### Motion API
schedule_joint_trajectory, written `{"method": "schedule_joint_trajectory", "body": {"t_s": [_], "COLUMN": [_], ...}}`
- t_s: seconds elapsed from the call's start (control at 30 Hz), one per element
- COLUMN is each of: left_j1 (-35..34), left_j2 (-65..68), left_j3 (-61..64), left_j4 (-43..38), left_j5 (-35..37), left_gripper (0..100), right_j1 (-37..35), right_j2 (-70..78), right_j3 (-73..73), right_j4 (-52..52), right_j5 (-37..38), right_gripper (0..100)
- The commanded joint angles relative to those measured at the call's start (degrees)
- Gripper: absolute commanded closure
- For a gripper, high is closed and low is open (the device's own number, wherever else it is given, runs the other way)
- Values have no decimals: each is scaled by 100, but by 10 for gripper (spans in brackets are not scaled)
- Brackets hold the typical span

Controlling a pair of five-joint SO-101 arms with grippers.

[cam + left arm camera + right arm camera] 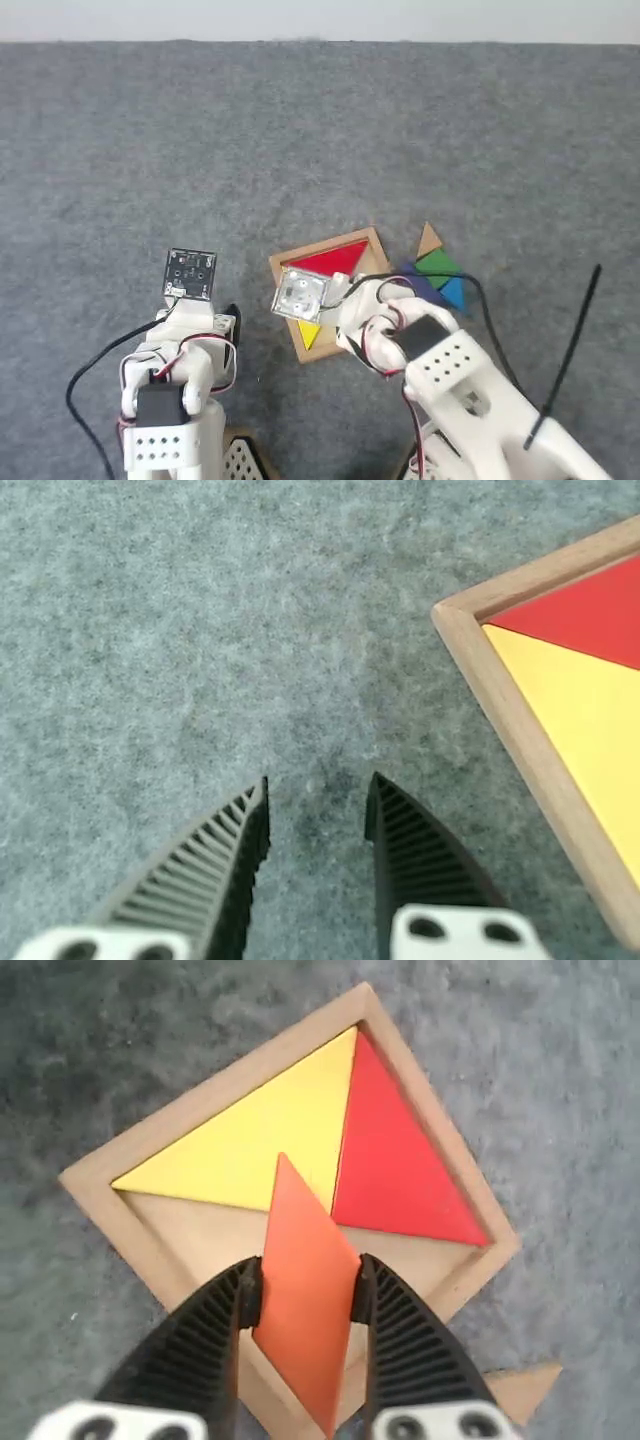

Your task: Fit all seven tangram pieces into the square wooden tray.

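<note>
The square wooden tray [420, 1090] lies on the grey carpet, holding a yellow triangle [250, 1150] and a red triangle [395, 1160]. My right gripper [305, 1282] is shut on an orange parallelogram [300, 1240], which it holds tilted just above the tray's bare wooden floor [190, 1230]. In the high view the right arm [440, 350] hangs over the tray [375, 240]. My left gripper [315, 800] stands open over bare carpet, close beside a tray corner [455, 615], with nothing between its fingers.
To the right of the tray lie loose pieces: a tan triangle [430, 240], a green square [437, 265], a purple piece [420, 285] and a blue one [453, 292]. A black cable [570, 350] runs up at the right. Open carpet stretches behind and to the left.
</note>
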Motion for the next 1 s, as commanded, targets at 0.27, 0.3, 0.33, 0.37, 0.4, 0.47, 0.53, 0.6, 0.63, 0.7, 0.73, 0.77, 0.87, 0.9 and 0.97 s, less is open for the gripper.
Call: {"method": "schedule_joint_trajectory", "body": {"t_s": [0.27,0.3,0.33,0.37,0.4,0.47,0.53,0.6,0.63,0.7,0.73,0.77,0.87,0.9,0.97], "left_j1": [9,9,9,9,9,9,9,9,9,9,9,9,9,9,9], "left_j2": [-158,-158,-158,-158,-158,-158,-158,-158,-158,-158,-158,-158,-158,-158,-158], "left_j3": [-48,-48,-48,-48,-48,-48,-48,-48,-48,-48,-48,-48,-48,-48,-48], "left_j4": [53,53,53,53,53,53,53,53,53,53,53,53,53,53,53], "left_j5": [-35,-35,-35,-35,-35,-35,-35,-35,-35,-35,-35,-35,-35,-35,-35], "left_gripper": [847,847,847,847,847,847,847,847,847,847,847,847,847,847,847], "right_j1": [-347,-409,-462,-488,-488,-497,-497,-497,-497,-497,-497,-497,-497,-497,-497], "right_j2": [1710,1842,1965,2062,2123,2185,2229,2237,2229,2202,2202,2202,2211,2202,2193], "right_j3": [-1319,-1389,-1459,-1512,-1556,-1591,-1591,-1582,-1591,-1600,-1600,-1600,-1591,-1591,-1591], "right_j4": [259,277,295,303,303,303,312,409,488,611,646,673,769,804,822], "right_j5": [932,932,941,941,941,958,1160,1310,1363,1477,1521,1556,1662,1723,1793], "right_gripper": [987,987,987,987,987,986,986,986,986,986,986,986,987,987,987]}}
